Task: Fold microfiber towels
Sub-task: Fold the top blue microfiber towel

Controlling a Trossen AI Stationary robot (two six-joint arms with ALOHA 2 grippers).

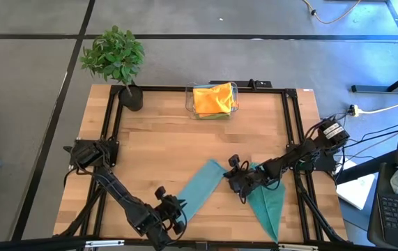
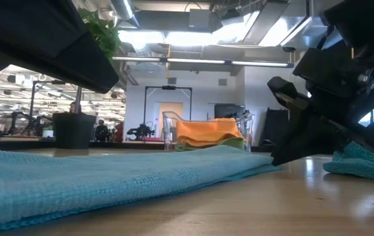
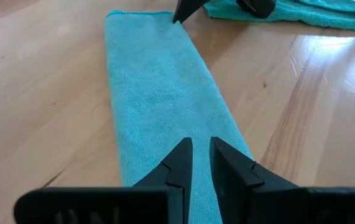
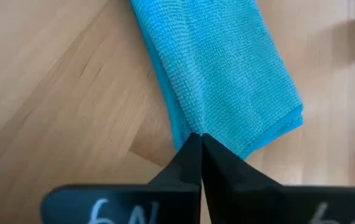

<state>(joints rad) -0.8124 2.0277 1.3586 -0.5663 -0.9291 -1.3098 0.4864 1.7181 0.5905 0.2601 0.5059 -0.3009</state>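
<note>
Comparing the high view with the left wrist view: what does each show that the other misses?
Only the high view shows the potted plant and the clear bin holding an orange towel. Only the left wrist view shows the left gripper slightly open over the folded teal towel at its near end. Both show that towel, with the right gripper at its far end.

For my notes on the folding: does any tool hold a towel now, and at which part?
Yes. The right tool is shut on the long edge of the folded teal towel, near one end. The left tool hovers over the same towel's other end.
</note>
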